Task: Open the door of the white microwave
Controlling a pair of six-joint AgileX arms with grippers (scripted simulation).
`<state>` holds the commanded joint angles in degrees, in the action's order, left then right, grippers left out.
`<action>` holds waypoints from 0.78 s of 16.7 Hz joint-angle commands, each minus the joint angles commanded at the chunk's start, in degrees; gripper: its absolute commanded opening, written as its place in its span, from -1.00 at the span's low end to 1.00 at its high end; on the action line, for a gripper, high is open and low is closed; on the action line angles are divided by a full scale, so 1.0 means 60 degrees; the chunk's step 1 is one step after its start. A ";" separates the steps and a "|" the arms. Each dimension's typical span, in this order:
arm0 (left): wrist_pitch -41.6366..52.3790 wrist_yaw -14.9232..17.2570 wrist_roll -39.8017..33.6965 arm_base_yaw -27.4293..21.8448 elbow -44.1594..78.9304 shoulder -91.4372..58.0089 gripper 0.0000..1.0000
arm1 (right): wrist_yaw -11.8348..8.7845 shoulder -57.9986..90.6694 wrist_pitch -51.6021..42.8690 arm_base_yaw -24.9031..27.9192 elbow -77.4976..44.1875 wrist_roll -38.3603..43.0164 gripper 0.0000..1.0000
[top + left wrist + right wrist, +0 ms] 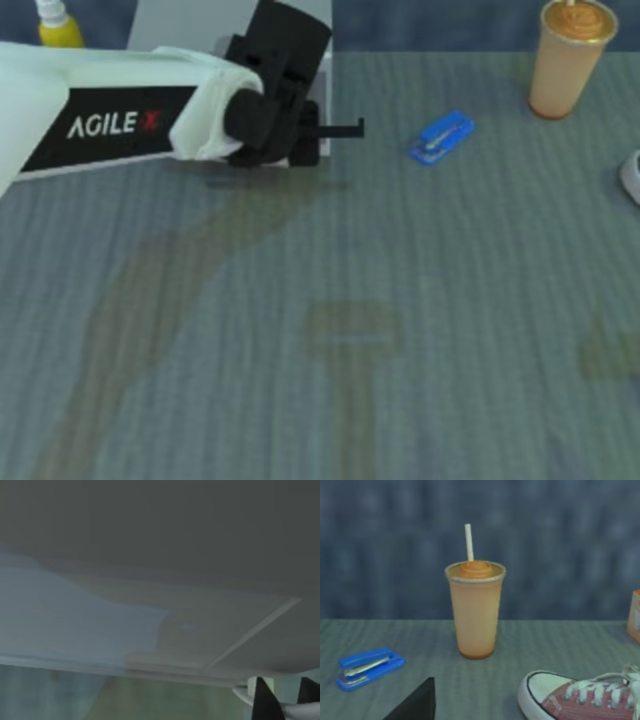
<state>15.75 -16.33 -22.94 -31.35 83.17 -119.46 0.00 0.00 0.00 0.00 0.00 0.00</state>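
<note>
The white microwave (160, 25) stands at the table's far edge, left of centre. My left arm reaches across to its front, and the left gripper (305, 125) sits against the door. In the left wrist view the door (200, 630) fills the frame as a flat grey panel seen from very close. Its pale bar handle (300, 711) runs between the two dark fingertips (262, 702), and the left gripper (285, 705) is shut on it. The door is still flush with the microwave's front. The right arm is outside the top view; one of its fingers (420, 702) shows, holding nothing.
A blue stapler (441, 137) lies right of the left gripper. An orange drink cup with a straw (570, 55) stands at the far right. A yellow bottle (58, 25) is at the far left corner. A red sneaker (580, 697) lies near the right gripper.
</note>
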 joint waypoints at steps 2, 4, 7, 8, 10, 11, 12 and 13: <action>-0.0077 0.0077 0.0154 0.0038 -0.0181 0.0097 -1.00 | 0.0000 0.0000 0.0000 0.0000 0.0000 0.0000 1.00; -0.0227 0.0179 0.0308 0.0104 -0.0349 0.0262 -1.00 | 0.0000 0.0000 0.0000 0.0000 0.0000 0.0000 1.00; -0.0349 0.0308 0.0534 0.0155 -0.0607 0.0389 -1.00 | 0.0000 0.0000 0.0000 0.0000 0.0000 0.0000 1.00; -0.0350 0.0310 0.0537 0.0157 -0.0612 0.0390 -1.00 | 0.0000 0.0000 0.0000 0.0000 0.0000 0.0000 1.00; -0.0350 0.0310 0.0537 0.0157 -0.0612 0.0390 -1.00 | 0.0000 0.0000 0.0000 0.0000 0.0000 0.0000 1.00; -0.0350 0.0310 0.0537 0.0157 -0.0612 0.0390 -1.00 | 0.0000 0.0000 0.0000 0.0000 0.0000 0.0000 1.00; -0.0350 0.0310 0.0537 0.0157 -0.0612 0.0390 -1.00 | 0.0000 0.0000 0.0000 0.0000 0.0000 0.0000 1.00; -0.0350 0.0310 0.0537 0.0157 -0.0612 0.0390 -1.00 | 0.0000 0.0000 0.0000 0.0000 0.0000 0.0000 1.00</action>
<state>13.65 -14.47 -19.72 -30.41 79.50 -117.12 0.00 0.00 0.00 0.00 0.00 0.00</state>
